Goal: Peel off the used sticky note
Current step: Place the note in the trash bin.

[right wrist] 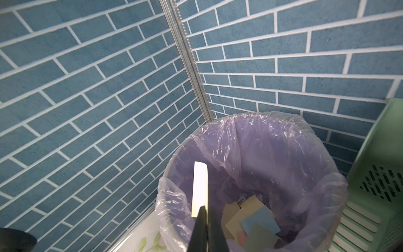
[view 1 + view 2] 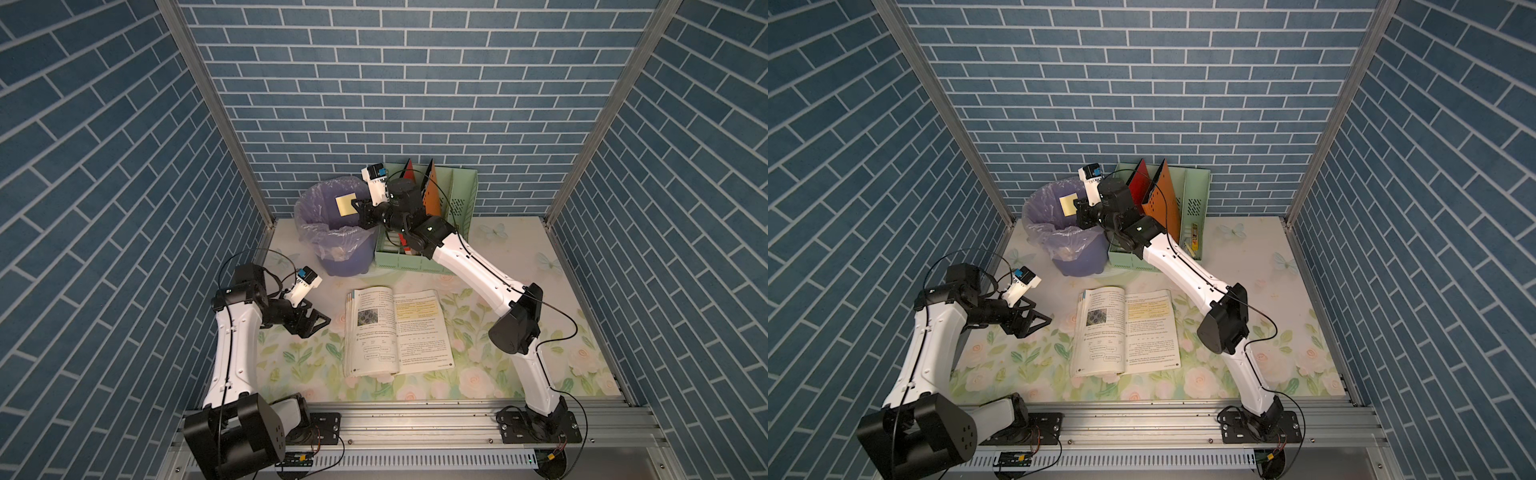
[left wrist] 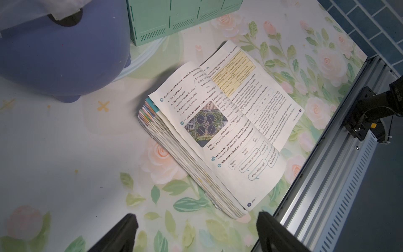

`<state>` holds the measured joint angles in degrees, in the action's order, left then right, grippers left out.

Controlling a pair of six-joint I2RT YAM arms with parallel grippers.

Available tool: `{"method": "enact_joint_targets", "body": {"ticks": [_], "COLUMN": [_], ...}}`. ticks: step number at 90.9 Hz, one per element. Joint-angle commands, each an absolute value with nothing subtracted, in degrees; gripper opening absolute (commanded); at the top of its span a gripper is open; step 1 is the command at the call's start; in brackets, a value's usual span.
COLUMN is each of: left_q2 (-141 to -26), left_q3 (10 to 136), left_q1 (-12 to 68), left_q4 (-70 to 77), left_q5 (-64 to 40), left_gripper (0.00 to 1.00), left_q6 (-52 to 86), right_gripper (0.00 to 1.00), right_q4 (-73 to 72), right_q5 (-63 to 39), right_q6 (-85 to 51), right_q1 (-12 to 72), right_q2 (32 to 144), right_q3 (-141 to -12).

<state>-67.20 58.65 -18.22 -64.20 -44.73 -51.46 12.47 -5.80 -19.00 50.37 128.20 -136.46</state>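
Observation:
My right gripper (image 2: pixel 356 206) (image 2: pixel 1077 205) (image 1: pixel 205 210) is shut on a pale yellow sticky note (image 2: pixel 346 205) (image 2: pixel 1068 204) (image 1: pixel 199 187), holding it above the mouth of the purple bin (image 2: pixel 332 232) (image 2: pixel 1059 232) (image 1: pixel 283 152) lined with a clear bag. Several used notes (image 1: pixel 250 220) lie at the bin's bottom. The open textbook (image 2: pixel 397 330) (image 2: pixel 1125 330) (image 3: pixel 222 131) lies flat mid-table. My left gripper (image 2: pixel 318 322) (image 2: pixel 1040 320) (image 3: pixel 196 227) hovers left of the book, open and empty.
A mint green file organiser (image 2: pixel 449 199) (image 2: pixel 1187 199) (image 3: pixel 174 19) (image 1: pixel 379 174) with red and orange folders (image 2: pixel 432 187) stands just right of the bin, behind my right arm. Blue brick walls enclose the floral table (image 2: pixel 519 249); a metal rail (image 2: pixel 415 419) runs along the front.

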Motion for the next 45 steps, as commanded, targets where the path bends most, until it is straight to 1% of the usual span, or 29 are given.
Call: {"method": "enact_joint_targets", "body": {"ticks": [1,19,20,23,28,39,42,45], "left_q2": [-67.44,-68.18,-68.15,-68.15,-68.2,-68.45,-68.58,-68.71], "left_q3": [58.41,58.65,58.63,58.58,58.49,58.36,58.36,58.32], "left_q1": [-18.67,-18.64,-18.64,-18.61,-18.65,-18.55,-18.57,-18.61], "left_q4": [-61.68,-61.32,-61.29,-61.2,-61.18,-61.17,-61.17,-61.22], "left_q5": [-46.44,-46.45,-46.38,-46.38,-46.54,-47.01,-47.12,-47.18], "left_gripper": [0.97,0.97,0.97,0.97,0.97,0.97,0.97,0.97], "left_q6": [-50.41,-50.52,-50.53,-50.54,-50.56,-50.46,-50.45,-50.44], "right_gripper": [0.0,0.0,0.02,0.14,0.27,0.7,0.78,0.83], "right_q4": [5.37,2.15,2.0,1.24,0.25,-0.24,-0.07,0.29], "right_q5": [-3.08,-1.34,-1.37,-1.51,-1.62,-0.94,-0.82,-0.51], "right_q6": [-16.58,-15.83,-15.74,-15.33,-14.85,-13.46,-12.73,-11.97], "right_q1": [50.53,50.54,50.54,50.54,50.54,50.6,50.6,50.7], "right_q2": [130.54,135.08,135.22,135.55,135.67,135.02,134.72,134.43], "right_q3": [-138.7,-142.67,-142.92,-143.2,-143.25,-143.31,-143.27,-143.32]}}
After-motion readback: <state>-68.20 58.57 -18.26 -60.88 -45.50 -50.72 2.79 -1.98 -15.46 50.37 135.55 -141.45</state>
